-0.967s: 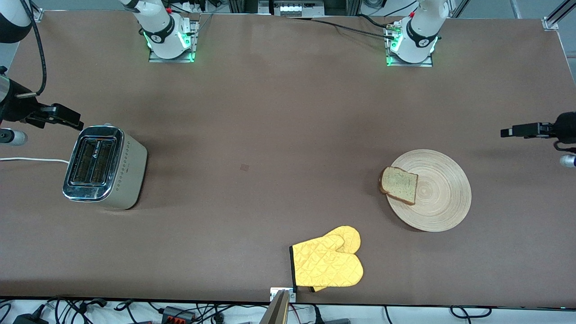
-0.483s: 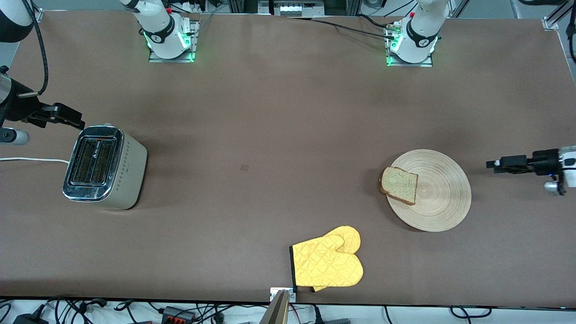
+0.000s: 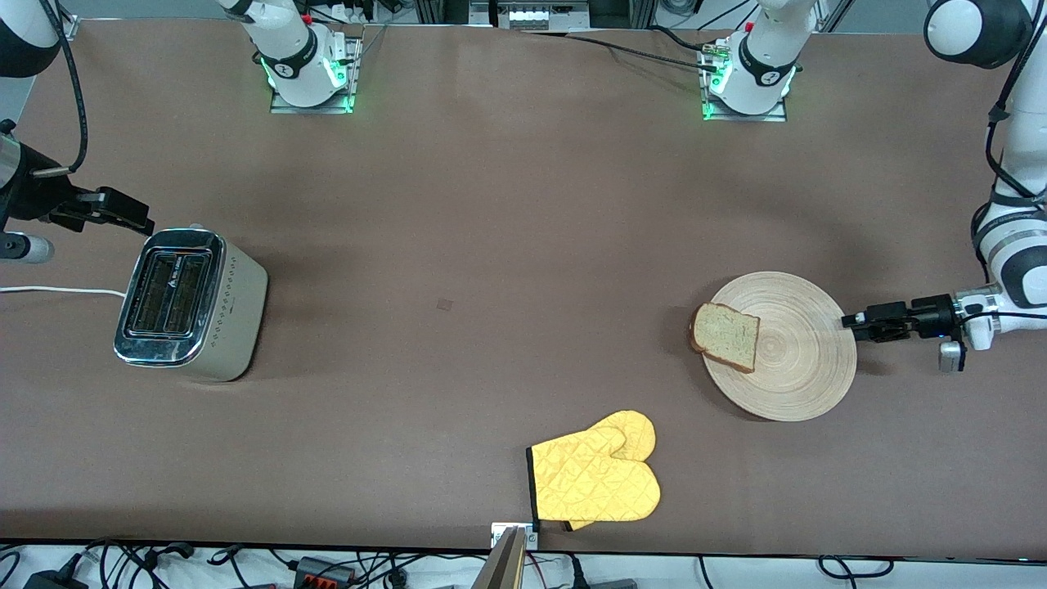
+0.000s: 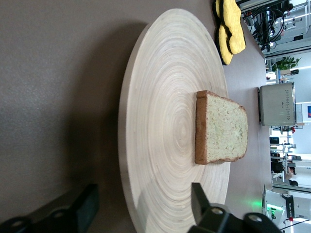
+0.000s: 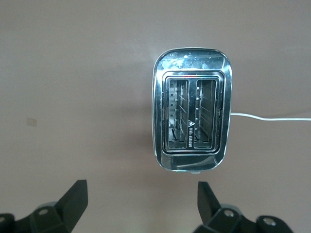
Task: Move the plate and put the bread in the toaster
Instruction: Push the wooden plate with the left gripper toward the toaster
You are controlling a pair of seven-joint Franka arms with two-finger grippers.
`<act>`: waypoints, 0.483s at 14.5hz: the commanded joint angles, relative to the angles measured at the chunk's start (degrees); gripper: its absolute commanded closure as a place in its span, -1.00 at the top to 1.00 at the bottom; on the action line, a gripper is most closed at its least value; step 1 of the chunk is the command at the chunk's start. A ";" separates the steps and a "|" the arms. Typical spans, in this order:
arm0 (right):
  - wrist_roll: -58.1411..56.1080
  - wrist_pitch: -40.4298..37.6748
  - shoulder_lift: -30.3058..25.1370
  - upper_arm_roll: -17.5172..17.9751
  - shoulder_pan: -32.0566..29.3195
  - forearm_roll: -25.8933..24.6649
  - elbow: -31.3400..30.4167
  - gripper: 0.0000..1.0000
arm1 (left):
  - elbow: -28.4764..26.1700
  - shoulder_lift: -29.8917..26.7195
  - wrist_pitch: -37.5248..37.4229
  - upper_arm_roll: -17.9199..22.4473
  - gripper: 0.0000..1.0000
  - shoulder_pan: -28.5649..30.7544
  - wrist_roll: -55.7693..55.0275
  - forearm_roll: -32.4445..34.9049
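Taking the plate as the landmark: a yellow mitt lies nearer the front camera than it, toward the right arm's end. The plate itself sits flat on the table at the left arm's end, and the bread lies on it at the rim that faces the toaster, one corner hanging just past the edge. At the plate's rim on the left arm's end, level with its middle, is the left gripper, low and pointing along the table toward the plate's centre. In the left wrist view its fingers are spread, one above the wood and one out over the bare table, so the rim stands between them; nothing is gripped yet. The move seems to turn on this: the plate edge lies straight ahead of the fingers, and the bread lies past the centre along that same line, so a pinch on this rim should not touch the slice. The toaster stands well apart, at the right arm's end, its slots running toward and away from the camera. The right gripper waits over it with fingers apart and empty, and is much the nearer to the toaster.
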 commanded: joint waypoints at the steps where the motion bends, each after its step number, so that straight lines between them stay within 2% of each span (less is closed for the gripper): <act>1: 0.24 -0.61 -0.02 -0.19 -0.28 -0.08 0.58 1.00 | 1.98 2.52 0.41 -0.71 -0.21 0.15 1.42 -2.79; 3: 0.33 -0.78 -0.02 -0.19 0.07 -0.34 0.58 1.00 | 1.98 2.79 0.68 -0.71 -0.69 -0.02 0.55 -4.64; 4: 0.24 -0.87 -0.02 -0.19 -0.01 -0.17 0.58 1.00 | 1.98 2.97 0.77 -0.71 -0.70 -0.02 0.28 -5.08; 5: 0.33 -0.87 -0.02 -0.19 -0.01 0.09 0.58 1.00 | 1.98 2.97 0.68 -0.71 -0.82 -0.02 -0.68 -5.43; 7: 0.41 -0.70 -0.02 -0.10 0.25 0.09 0.58 1.00 | 1.89 3.06 0.68 -0.62 -0.91 0.15 -2.26 -6.23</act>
